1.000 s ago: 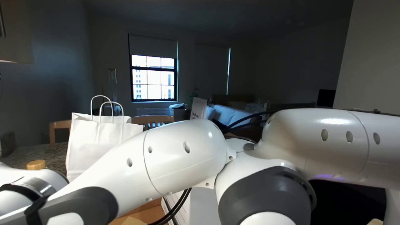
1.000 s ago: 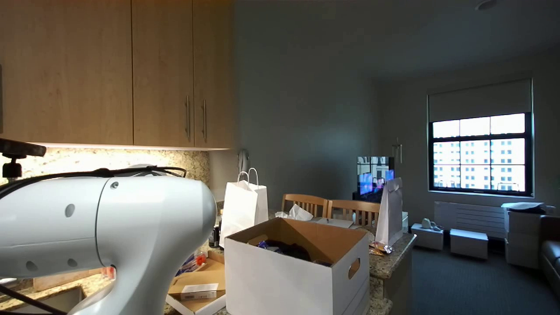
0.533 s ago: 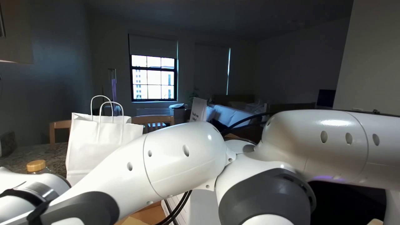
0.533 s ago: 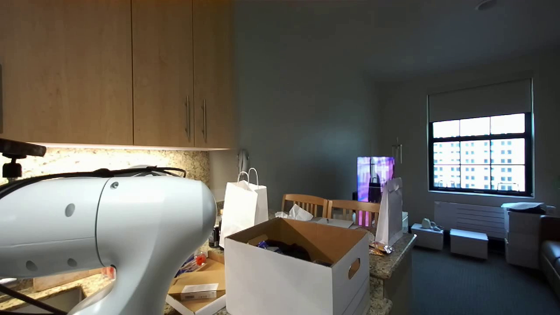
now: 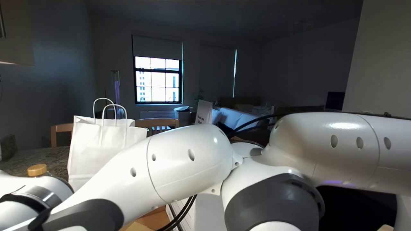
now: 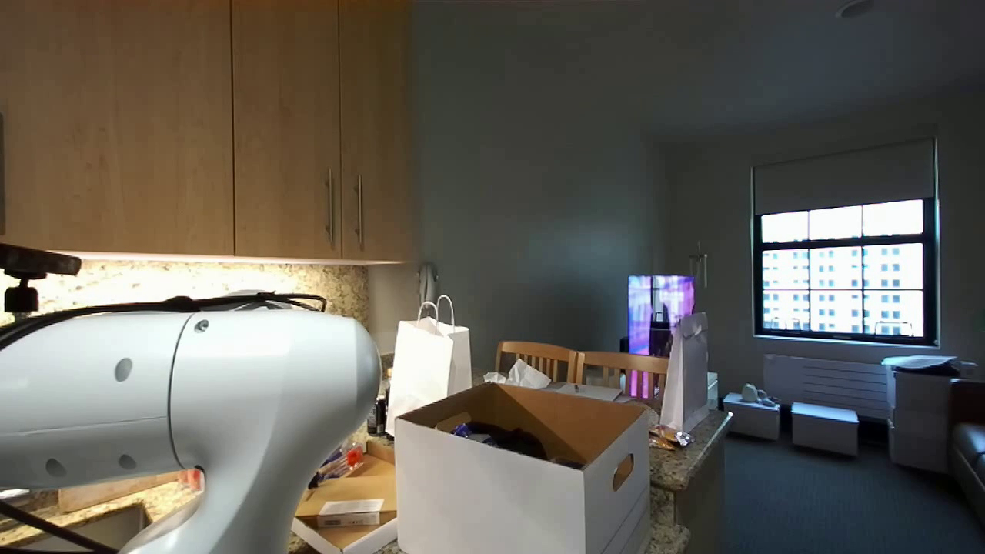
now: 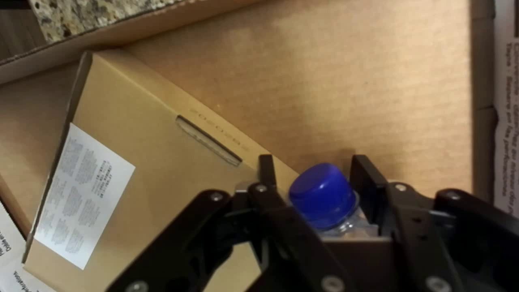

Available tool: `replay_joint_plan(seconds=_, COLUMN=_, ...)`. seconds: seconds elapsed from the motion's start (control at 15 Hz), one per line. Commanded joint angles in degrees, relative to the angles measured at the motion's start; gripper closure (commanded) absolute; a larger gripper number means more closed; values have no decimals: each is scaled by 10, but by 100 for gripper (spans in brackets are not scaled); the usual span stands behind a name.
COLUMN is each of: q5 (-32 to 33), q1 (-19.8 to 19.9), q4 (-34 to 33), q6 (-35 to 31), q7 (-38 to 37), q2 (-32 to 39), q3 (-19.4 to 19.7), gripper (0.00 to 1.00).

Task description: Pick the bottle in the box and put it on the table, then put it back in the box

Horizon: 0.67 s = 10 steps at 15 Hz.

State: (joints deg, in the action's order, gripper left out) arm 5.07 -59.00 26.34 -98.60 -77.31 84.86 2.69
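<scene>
In the wrist view a clear bottle with a blue cap (image 7: 324,194) leans between the fingers of my gripper (image 7: 313,160). Both fingers stand apart, one each side of the cap. A gap shows left of the cap; the right finger runs close along it. The bottle's lower body is hidden beneath the gripper. Around it spreads the bare bottom of a low open cardboard box (image 7: 365,89). A tall white box (image 6: 492,492) with a hand-hole shows in an exterior view, dark things inside. The gripper is out of sight in both exterior views. I can make out the table.
A tan carton with a white label (image 7: 83,194) lies left of the bottle inside the low box. Speckled stone counter (image 7: 93,16) borders it. A white paper bag (image 5: 99,147) and an orange-lidded jar (image 5: 37,170) stand close to the arm.
In an exterior view the arm's forearm and wrist have dipped slightly over the last second. The boxes and bags have stayed in place.
</scene>
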Motion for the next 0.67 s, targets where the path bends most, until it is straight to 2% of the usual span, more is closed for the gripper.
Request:
replay_joint_plan(seconds=0.0, q5=15, q1=-7, q4=8, q6=-19, q7=-11, q2=0, q3=8, gripper=81)
replay_joint_plan(seconds=0.07, q5=15, q1=-8, q4=8, q6=-20, q7=-10, q2=0, q3=7, gripper=85)
replay_joint_plan(seconds=0.6, q5=11, q1=-11, q4=-20, q6=8, q7=-2, q2=0, q3=4, gripper=85)
